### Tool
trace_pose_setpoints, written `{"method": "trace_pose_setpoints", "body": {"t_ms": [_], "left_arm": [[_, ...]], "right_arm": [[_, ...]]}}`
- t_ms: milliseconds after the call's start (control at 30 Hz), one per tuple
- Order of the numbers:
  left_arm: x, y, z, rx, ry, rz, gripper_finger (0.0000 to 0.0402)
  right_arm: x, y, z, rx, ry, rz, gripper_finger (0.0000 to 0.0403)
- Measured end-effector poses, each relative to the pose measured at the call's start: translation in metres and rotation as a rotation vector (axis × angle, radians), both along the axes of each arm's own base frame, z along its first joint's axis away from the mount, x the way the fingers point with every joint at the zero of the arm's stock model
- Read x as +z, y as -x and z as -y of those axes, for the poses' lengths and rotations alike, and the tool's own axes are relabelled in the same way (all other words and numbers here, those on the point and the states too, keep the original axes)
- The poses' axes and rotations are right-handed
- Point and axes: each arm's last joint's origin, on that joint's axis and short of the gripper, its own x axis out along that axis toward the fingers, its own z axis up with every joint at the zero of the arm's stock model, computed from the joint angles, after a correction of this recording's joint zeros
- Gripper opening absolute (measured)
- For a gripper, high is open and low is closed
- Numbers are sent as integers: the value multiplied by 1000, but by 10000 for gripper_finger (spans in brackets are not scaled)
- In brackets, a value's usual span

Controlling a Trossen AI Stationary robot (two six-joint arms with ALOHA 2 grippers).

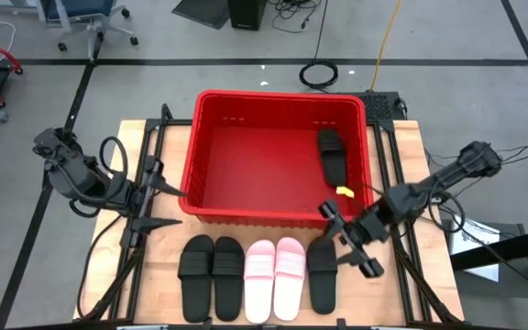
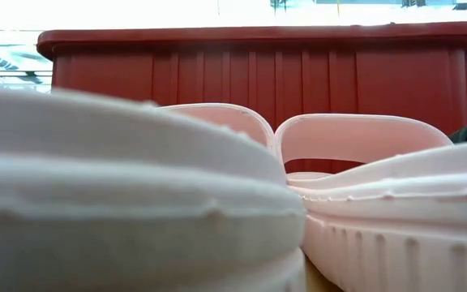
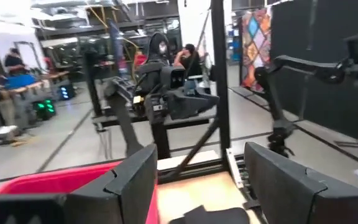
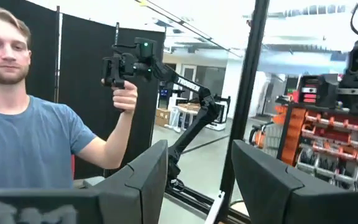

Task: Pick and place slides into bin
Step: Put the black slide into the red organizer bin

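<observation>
The red bin point(image 1: 211, 101) stands at the table's middle. One black slide point(image 1: 331, 154) lies flat on its floor at the right. Along the near edge, side by side on their soles, lie two black slides point(image 1: 196, 266) point(image 1: 228, 278), two pale pink slides point(image 1: 259, 280) point(image 1: 291, 267) and a third black slide point(image 1: 322, 276). The pink slides fill the low view point(image 2: 355, 146) in front of the bin point(image 2: 258, 73). My left gripper point(image 1: 165, 205) is open and empty at the bin's near left corner. My right gripper point(image 1: 351, 241) is open and empty just right of the third black slide, off the bin's near right corner.
A small yellow tag point(image 1: 345, 191) sits on my right arm, by its gripper. Black frame rails point(image 1: 401, 183) run along both table sides. A person point(image 4: 23, 124) holding a hand-held device shows beyond the table in the right wrist view.
</observation>
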Motion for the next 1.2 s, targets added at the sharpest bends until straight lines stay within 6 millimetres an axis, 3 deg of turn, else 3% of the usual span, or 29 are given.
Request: {"method": "trace_pose_setpoints", "body": {"t_ms": [200,367,567,867,1200], "left_arm": [[-8,-14,14,-72,-8,-42,248],[-21,-34,32,-97,-39,-89,248],[-41,-51,67,-171,-95,-148,248],[-65,-50,124,-182,-191,-140,248],[-79,-51,146,-83,-200,-145,248]], "right_arm": [[-19,15,-28,-4,34,64,169],[-23,20,-48,-48,62,124,169],[-32,22,-61,-139,61,70,169],[-29,14,-84,-365,173,-108,169],[-42,-6,-102,-525,269,-290,169]]}}
